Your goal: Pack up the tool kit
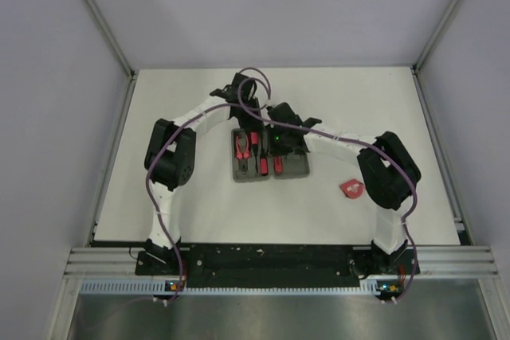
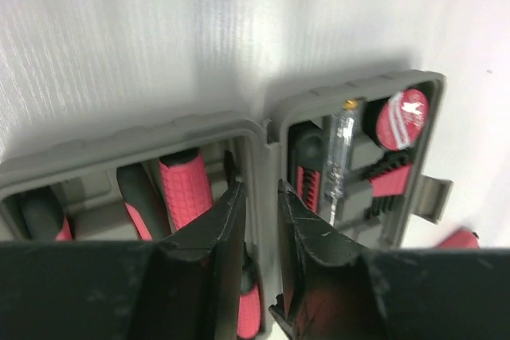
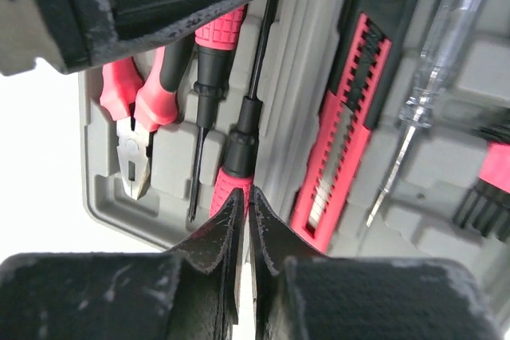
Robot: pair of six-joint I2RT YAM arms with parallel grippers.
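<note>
The grey case (image 1: 295, 170) lies open at mid-table. Its left half holds red-and-black pliers (image 3: 131, 129) and two screwdrivers (image 3: 209, 77). Its right half holds a red-and-black knife (image 3: 347, 129) and a clear tester screwdriver (image 3: 422, 93). My left gripper (image 2: 261, 193) hovers over the case's hinge ridge (image 2: 267, 129) at the far edge, jaws a narrow gap apart and empty. My right gripper (image 3: 247, 193) is shut, its tips moving above the case near the red handle of the inner screwdriver (image 3: 229, 174). The red tape measure (image 1: 351, 189) lies on the table right of the case.
A red round piece with a white label (image 2: 402, 117) sits in a corner of the case's right half. The case latch (image 2: 430, 197) sticks out at its side. Both arms (image 1: 171, 153) arch over the white table (image 1: 199, 205), meeting above the case.
</note>
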